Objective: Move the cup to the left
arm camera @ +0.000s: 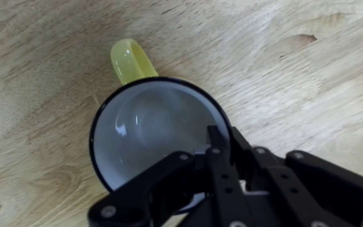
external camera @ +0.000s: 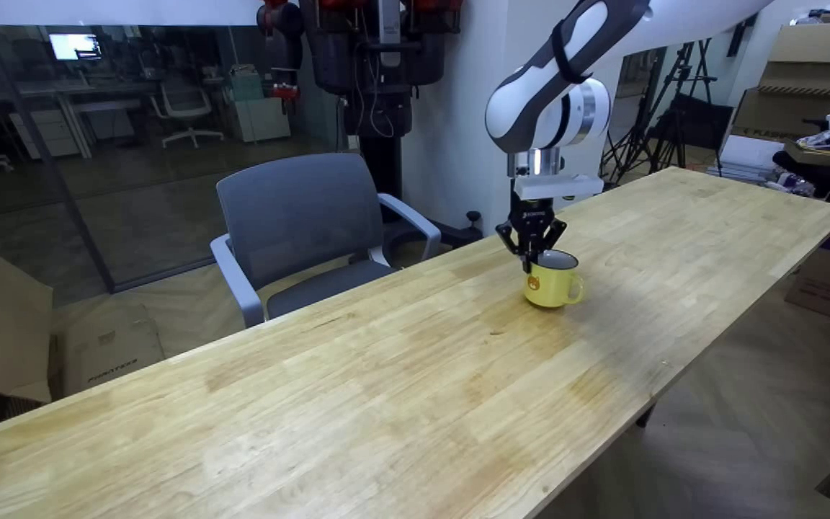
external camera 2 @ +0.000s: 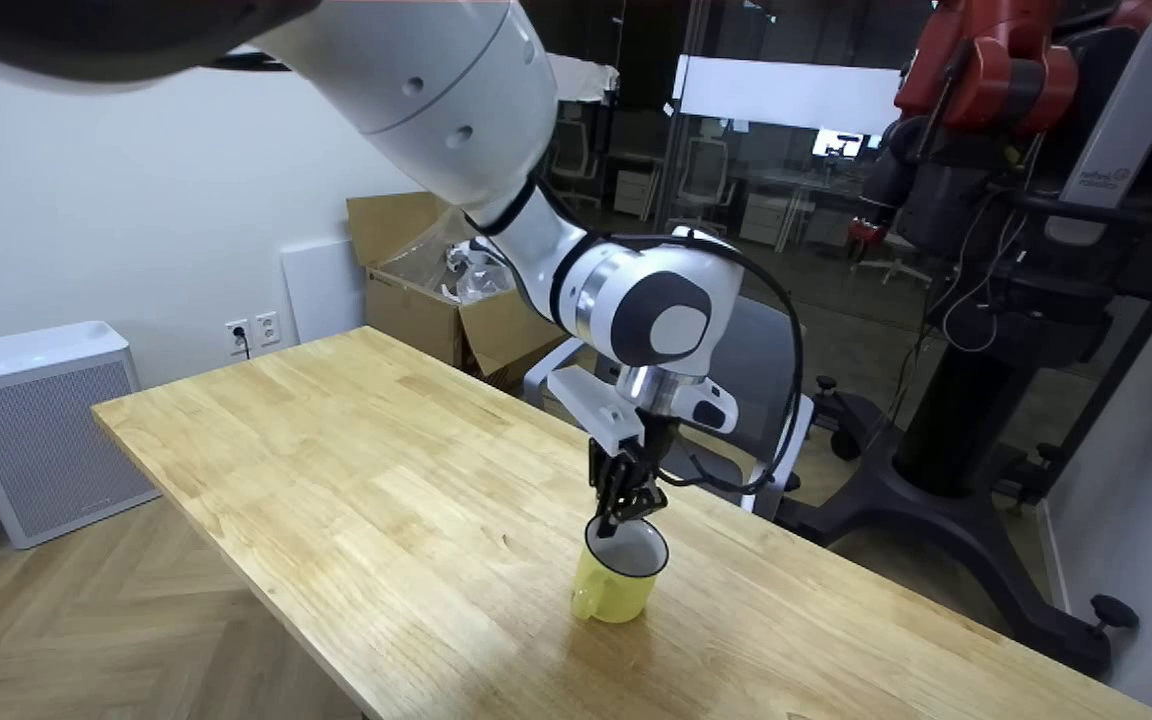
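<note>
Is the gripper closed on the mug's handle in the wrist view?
No: the fingers of the gripper straddle the dark rim of the yellow mug, and its handle juts out clear of them.

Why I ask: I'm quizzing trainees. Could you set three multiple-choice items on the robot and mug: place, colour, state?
1. Where on the mug is the tool?
A) around its handle
B) astride its rim
C) beneath its base

2. What colour is the mug's outside?
A) red
B) blue
C) yellow

3. Which way up is the mug?
A) upright
B) upside down
C) on its side

1 B: the wrist view shows one finger inside the mug, one outside.
2 C: both exterior views show yellow.
3 A: it opens upward in both exterior views.
</note>
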